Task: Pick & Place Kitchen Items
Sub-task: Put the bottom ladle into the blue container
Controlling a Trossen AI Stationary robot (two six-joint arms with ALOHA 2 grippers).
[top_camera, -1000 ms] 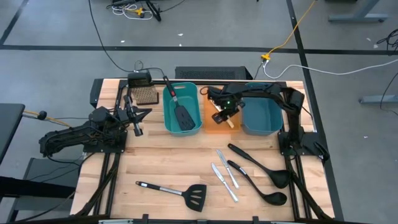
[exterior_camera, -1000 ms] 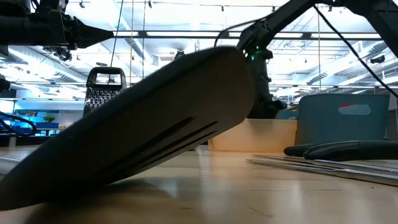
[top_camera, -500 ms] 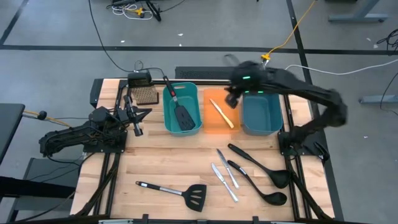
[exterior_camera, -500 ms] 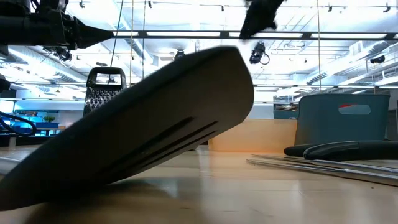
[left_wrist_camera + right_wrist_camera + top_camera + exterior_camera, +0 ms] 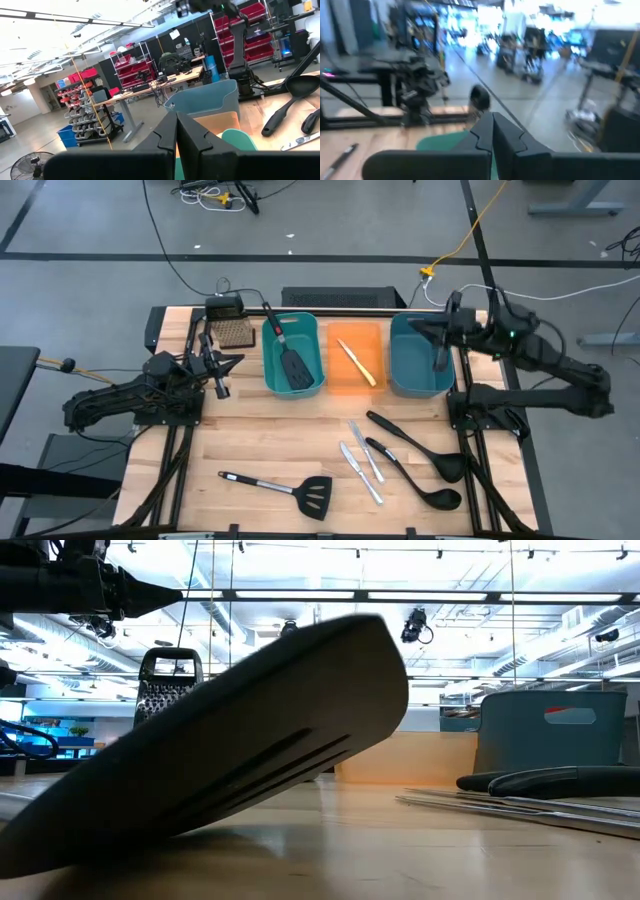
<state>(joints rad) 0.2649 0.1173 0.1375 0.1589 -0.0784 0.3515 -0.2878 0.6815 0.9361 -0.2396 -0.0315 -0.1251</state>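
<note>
A black slotted spatula (image 5: 291, 360) lies in the teal bin (image 5: 272, 380). A yellow-handled knife (image 5: 356, 362) lies in the orange bin (image 5: 340, 385). On the table lie a second spatula (image 5: 285, 488), two silver knives (image 5: 362, 462) and two black ladles (image 5: 420, 448), (image 5: 415, 482). My right gripper (image 5: 418, 328) is shut and empty, pointing level above the blue bin's far edge; its fingers (image 5: 485, 131) meet in the right wrist view. My left gripper (image 5: 222, 366) waits shut and empty at the table's left, left of the teal bin.
The blue bin (image 5: 400, 380) stands right of the orange bin. A small brown perforated block (image 5: 235, 333) stands at the far left. In the low view the table spatula's blade (image 5: 230, 770) fills the foreground. Bare wood lies between the bins and the near items.
My right gripper has risen out of the orange bin and drawn back toward the table's right edge, tipping from pointing down to level. The yellow-handled knife stays lying in the orange bin.
</note>
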